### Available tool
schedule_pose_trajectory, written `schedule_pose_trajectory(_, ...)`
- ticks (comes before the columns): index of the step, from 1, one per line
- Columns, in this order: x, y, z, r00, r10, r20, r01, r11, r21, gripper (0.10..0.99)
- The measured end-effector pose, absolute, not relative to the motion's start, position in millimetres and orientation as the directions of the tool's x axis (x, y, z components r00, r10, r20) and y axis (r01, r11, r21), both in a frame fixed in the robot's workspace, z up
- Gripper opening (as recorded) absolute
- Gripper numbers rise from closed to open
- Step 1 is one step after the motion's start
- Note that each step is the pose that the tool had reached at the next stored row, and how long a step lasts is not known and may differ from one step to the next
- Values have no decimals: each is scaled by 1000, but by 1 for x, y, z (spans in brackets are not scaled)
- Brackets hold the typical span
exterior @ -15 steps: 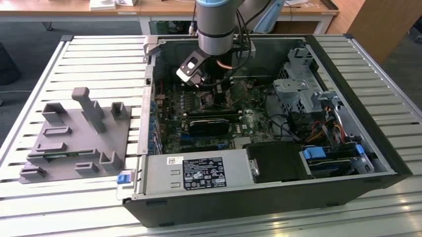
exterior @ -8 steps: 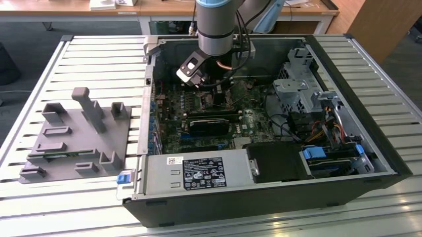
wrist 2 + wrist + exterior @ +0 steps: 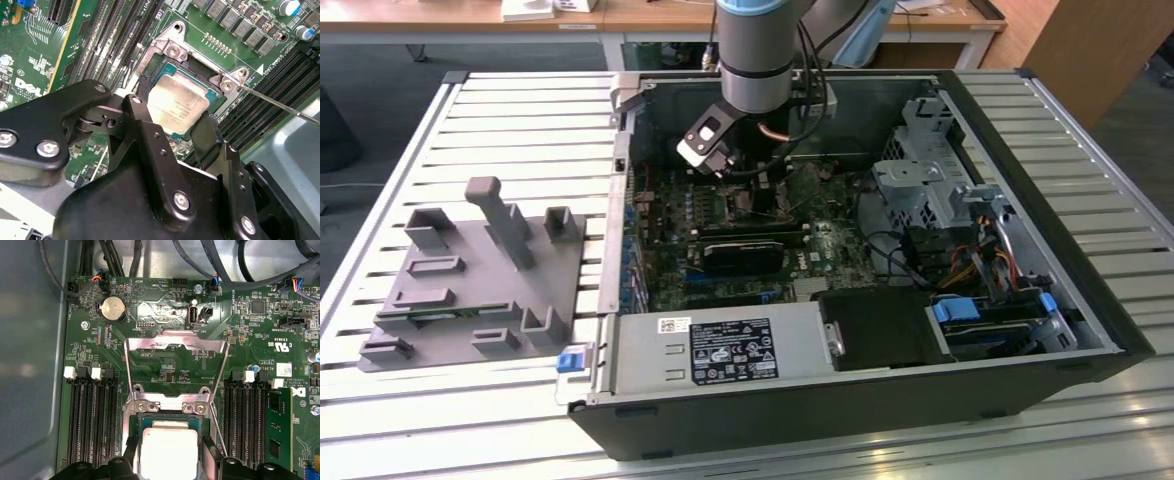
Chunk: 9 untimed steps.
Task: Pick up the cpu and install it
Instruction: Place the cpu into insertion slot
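Observation:
In both wrist views the cpu (image 3: 177,105) (image 3: 167,452), a flat square chip with a silver-grey top, lies level in the metal-framed socket (image 3: 172,50) on the green motherboard. My gripper (image 3: 175,112) (image 3: 168,462) straddles it, with one black finger (image 3: 145,125) (image 3: 129,462) against each of two opposite edges, shut on the chip. The socket's load plate (image 3: 175,341) stands swung open, and its thin lever (image 3: 280,102) sticks out sideways. In the exterior view the gripper (image 3: 744,180) is down inside the computer case, at the motherboard's upper middle.
The open case (image 3: 1067,300) lies on a slatted table, with a grey fixture plate (image 3: 467,290) at the exterior view's left. Memory slots (image 3: 90,420) flank the socket and one holds a module (image 3: 277,425). A black block (image 3: 747,250), cables (image 3: 907,260) and the power supply (image 3: 720,350) lie nearby.

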<state>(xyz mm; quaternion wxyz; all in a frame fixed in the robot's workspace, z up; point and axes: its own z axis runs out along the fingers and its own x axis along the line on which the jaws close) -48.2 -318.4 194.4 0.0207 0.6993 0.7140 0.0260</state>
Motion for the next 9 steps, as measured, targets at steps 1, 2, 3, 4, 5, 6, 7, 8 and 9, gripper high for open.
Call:
schedule_pose_trajectory(1, -48, -318, 194, -21, 1000, 7, 998, 21, 66, 608)
schedule_pose_trajectory(2, -48, -318, 195, -21, 1000, 7, 998, 21, 66, 608)
schedule_pose_trajectory(3, -48, -318, 197, -21, 1000, 7, 998, 21, 66, 608)
schedule_pose_trajectory(4, -48, -318, 199, -21, 1000, 7, 998, 20, 66, 608)
schedule_pose_trajectory(5, -48, -318, 202, -21, 1000, 7, 998, 20, 66, 592)
schedule_pose_trajectory(6, -48, -318, 204, -21, 1000, 7, 998, 20, 66, 529)
schedule_pose_trajectory(7, -48, -318, 206, -21, 1000, 7, 998, 20, 66, 471)
schedule_pose_trajectory(8, -48, -318, 207, -21, 1000, 7, 998, 20, 66, 471)
schedule_pose_trajectory(9, -48, -318, 208, -21, 1000, 7, 998, 21, 66, 412)
